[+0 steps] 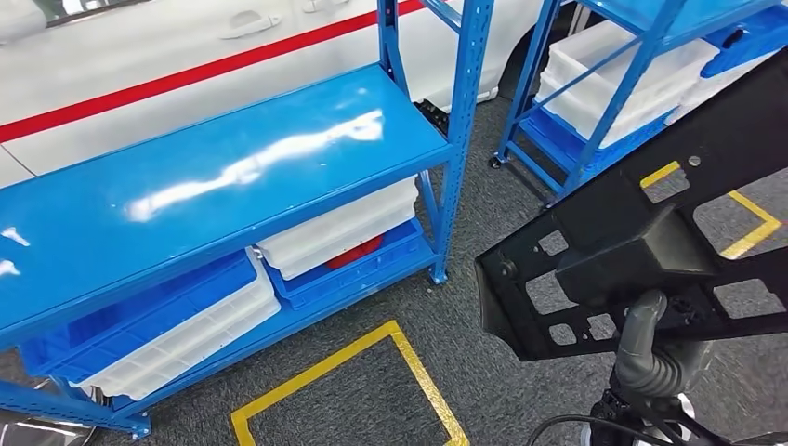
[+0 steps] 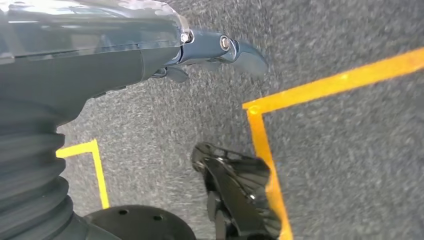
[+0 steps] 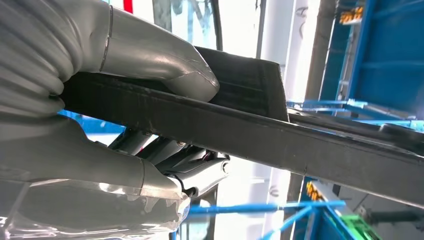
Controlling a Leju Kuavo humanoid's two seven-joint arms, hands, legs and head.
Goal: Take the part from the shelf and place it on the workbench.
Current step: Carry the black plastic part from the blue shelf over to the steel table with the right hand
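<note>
A white vehicle (image 1: 186,65) with a red stripe along its side stood behind a blue steel shelf (image 1: 214,177) at ten o'clock in the head view, the shelf's glossy top board catching the ceiling lights. White plastic bins (image 1: 339,232) and blue trays (image 1: 139,321) sat on its lower level. A second blue shelf (image 1: 604,102), loaded with more white bins, stood at one o'clock, and a strip of grey carpet floor (image 1: 483,177) ran between the two racks. Yellow floor tape (image 1: 372,358) marked a box at six o'clock and another corner at three o'clock. No writing on any surface could be read.

The part (image 1: 613,232), a flat black metal plate pierced with rectangular cut-outs and small round holes, hung in the air at four o'clock, off the shelves and tilted up toward the upper right. The right hand (image 3: 140,120) clamped it, thumb pressed on one face and fingers on the other, seen edge-on in the right wrist view.

The left hand (image 2: 210,55) hung over the carpet near a yellow tape corner, holding nothing; its fingers were spread open.
</note>
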